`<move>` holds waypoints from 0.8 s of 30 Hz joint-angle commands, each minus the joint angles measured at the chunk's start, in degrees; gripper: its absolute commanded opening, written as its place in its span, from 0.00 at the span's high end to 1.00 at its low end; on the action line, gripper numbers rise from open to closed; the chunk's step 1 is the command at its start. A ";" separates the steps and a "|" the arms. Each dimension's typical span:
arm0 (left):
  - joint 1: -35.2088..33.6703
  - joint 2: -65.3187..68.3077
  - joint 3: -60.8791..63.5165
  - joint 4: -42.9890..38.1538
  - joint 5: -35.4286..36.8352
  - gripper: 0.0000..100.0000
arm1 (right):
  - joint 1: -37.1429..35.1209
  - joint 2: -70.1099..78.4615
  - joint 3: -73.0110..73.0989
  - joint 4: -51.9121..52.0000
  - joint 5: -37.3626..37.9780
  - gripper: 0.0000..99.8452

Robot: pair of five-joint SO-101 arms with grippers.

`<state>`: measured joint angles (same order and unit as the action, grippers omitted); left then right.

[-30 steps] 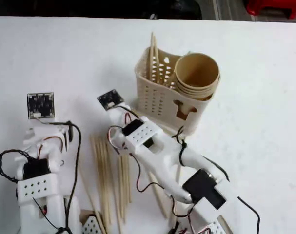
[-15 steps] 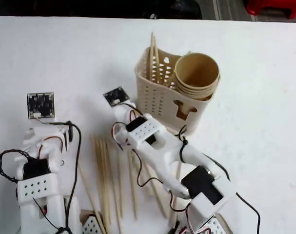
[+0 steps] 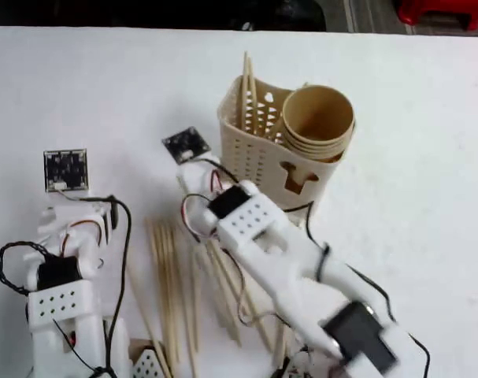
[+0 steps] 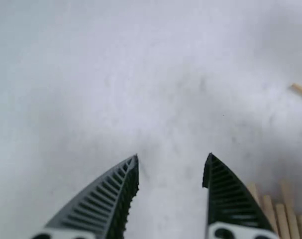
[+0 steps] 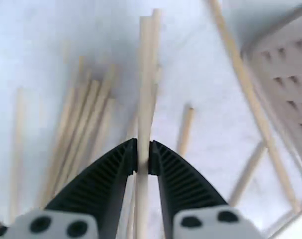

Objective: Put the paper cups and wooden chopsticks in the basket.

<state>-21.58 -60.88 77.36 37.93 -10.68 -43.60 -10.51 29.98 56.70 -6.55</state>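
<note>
A cream perforated basket (image 3: 258,157) stands at the table's middle back, holding stacked paper cups (image 3: 319,118) and several upright wooden chopsticks (image 3: 249,94). Loose chopsticks (image 3: 169,287) lie on the table in front of it. The right arm (image 3: 254,224) stretches over them, just in front of the basket. My right gripper (image 5: 143,150) is shut on a pair of chopsticks (image 5: 146,74), held above the loose chopsticks (image 5: 83,127), with the basket wall (image 5: 290,64) beside them. My left gripper (image 4: 172,167) is open over bare table, with chopstick ends (image 4: 281,206) nearby.
The left arm (image 3: 59,272) sits folded at the table's near left. The white table (image 3: 412,205) has free room right of the basket and at the far left. A red object (image 3: 443,12) lies beyond the back edge.
The right arm has stretched forward toward the basket, its wrist camera moving up the table. The loose chopsticks under it lie much as before. The left arm has not moved.
</note>
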 commanded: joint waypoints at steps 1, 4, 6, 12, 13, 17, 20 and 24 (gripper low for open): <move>-0.31 -1.63 -0.35 -1.41 0.53 0.79 | -0.40 -11.47 -0.88 1.98 -0.09 0.98; -0.31 -1.63 -0.35 -1.41 0.53 0.79 | -0.40 -18.86 -0.88 2.15 -0.09 0.98; -0.31 -1.63 -0.35 -1.41 0.53 0.79 | -0.40 -23.52 -0.88 1.98 0.00 0.98; -0.31 -1.63 -0.26 -1.41 0.53 0.79 | 0.31 -35.38 -5.98 1.89 0.00 0.98; -0.31 -1.63 -0.26 -1.41 0.53 0.79 | 0.84 -36.70 -7.91 1.80 0.00 0.98; -0.31 -1.63 -0.26 -1.41 0.53 0.79 | 4.26 -38.46 -17.23 1.54 0.00 0.98; -0.31 -1.63 -0.26 -1.41 0.53 0.79 | 8.13 -37.85 -22.24 -2.95 0.00 0.98; -0.31 -1.63 -0.26 -1.41 0.53 0.79 | 13.85 -36.26 -24.35 -14.20 0.00 0.98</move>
<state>-21.58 -60.88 77.36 37.93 -10.68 -33.41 -47.43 8.88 50.20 -6.55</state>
